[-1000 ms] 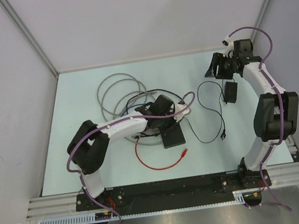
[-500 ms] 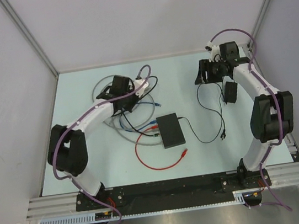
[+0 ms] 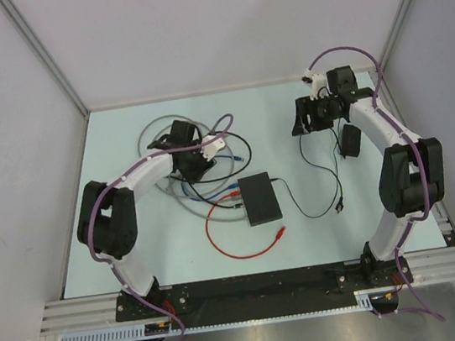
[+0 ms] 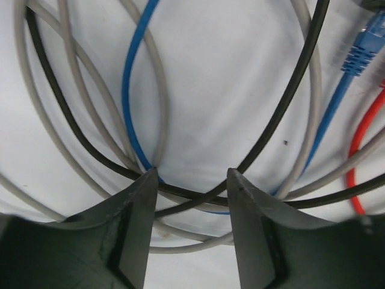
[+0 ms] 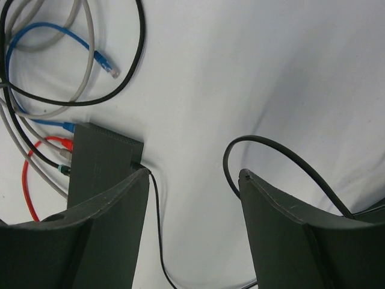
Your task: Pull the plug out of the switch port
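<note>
The switch (image 3: 261, 199) is a flat black box lying mid-table. In the right wrist view the switch (image 5: 99, 171) has a blue plug (image 5: 67, 127), a red one and a darker one seated along its left edge, and a thin black lead at its corner. A loose blue plug (image 5: 108, 66) lies on the table apart from it. My left gripper (image 3: 195, 168) hovers over the cable tangle left of the switch. Its jaws (image 4: 191, 174) are open, with grey, black and blue cables running beneath them. My right gripper (image 3: 298, 118) hangs open (image 5: 194, 173) at the far right, gripping nothing.
A grey cable coil (image 3: 154, 131) lies at the back left. A red cable (image 3: 241, 252) loops in front of the switch. A black adapter (image 3: 351, 141) and its thin black lead (image 3: 330, 175) sit under the right arm. Walls close in the table's far and side edges.
My left arm has swung from the switch back to the cable tangle on the left, and its jaws have gone from shut to open. The right gripper has drifted slightly left.
</note>
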